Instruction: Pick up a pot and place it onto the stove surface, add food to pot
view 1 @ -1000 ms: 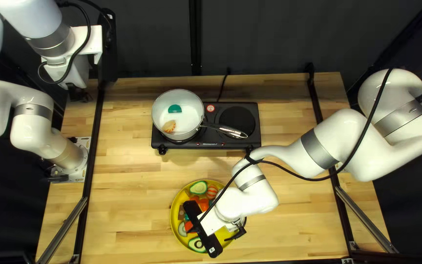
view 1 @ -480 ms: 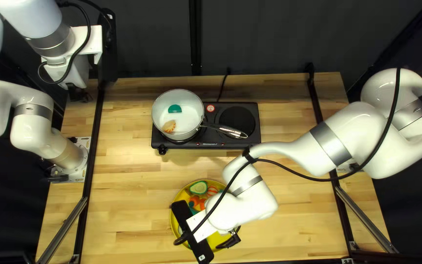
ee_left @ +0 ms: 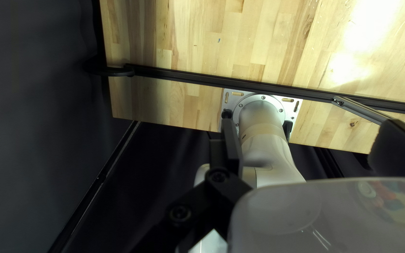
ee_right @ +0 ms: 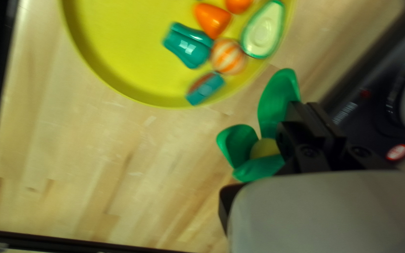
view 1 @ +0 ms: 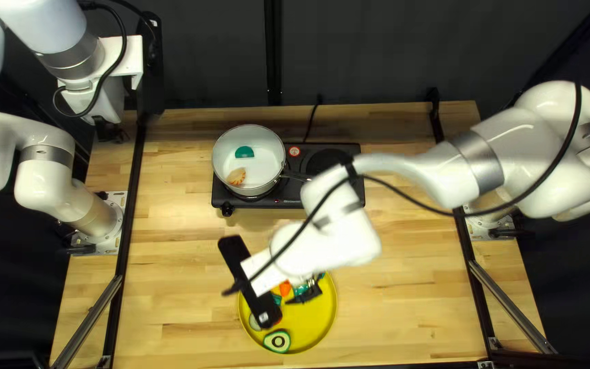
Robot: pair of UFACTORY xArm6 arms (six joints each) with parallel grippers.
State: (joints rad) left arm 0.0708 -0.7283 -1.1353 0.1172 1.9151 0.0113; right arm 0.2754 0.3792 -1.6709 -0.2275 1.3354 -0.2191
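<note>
Left gripper [view 1: 110,131] is hanging raised near the table's far left corner, its fingers spread wide with nothing between them. Next, the pot [view 1: 263,174] is sitting on the left burner of the black double-burner electric stove [view 1: 274,203]. It is round and deep, showing a smooth white inside, and its metal handle is running rightward, partly hidden behind the right arm. Inside, a teal half-round toy piece [view 1: 244,152] is lying flat, and an orange-and-cream fluted shell piece [view 1: 236,177] is resting nearer the pot's near wall. On the near side of the table, a round yellow plate [view 1: 332,307] is holding a toy avocado half [view 1: 277,342], with another avocado half [ee_right: 263,30], glossy orange pieces [ee_right: 213,19], a shiny teal pepper [ee_right: 189,46] and an orange-striped ball [ee_right: 228,56] clustering at its stove-side rim. Close by, the right gripper [view 1: 307,292] is clenching a leafy toy [ee_right: 277,100], whose curved, bright green leaves are flaring around a yellow centre.
</note>
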